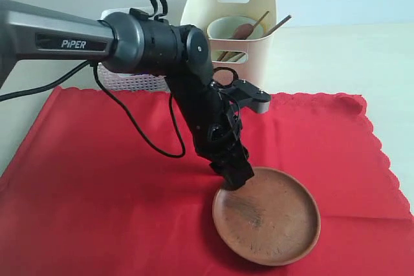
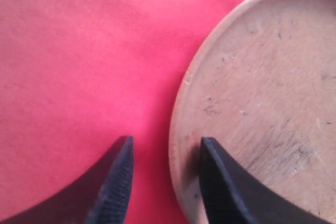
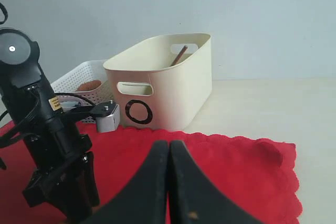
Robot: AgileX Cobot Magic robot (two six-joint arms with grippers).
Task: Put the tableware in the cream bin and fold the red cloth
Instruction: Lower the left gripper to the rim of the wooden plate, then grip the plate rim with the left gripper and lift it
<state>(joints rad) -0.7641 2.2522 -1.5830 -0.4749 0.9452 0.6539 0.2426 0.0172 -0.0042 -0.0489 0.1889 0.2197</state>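
The round brown wooden plate lies on the red cloth, which is spread flat over the table. My left gripper points down at the plate's far-left rim. In the left wrist view it is open and straddles the rim: one finger stands over the plate, the other over the cloth. The cream bin stands behind the cloth and holds the pale bowl, the wooden spoon and chopsticks. My right gripper is shut and empty above the cloth, facing the bin.
A white perforated basket sits left of the cream bin, partly behind my left arm, and also shows in the right wrist view. The left arm and its cable stretch over the cloth's middle. Bare pale tabletop lies to the right of the bin.
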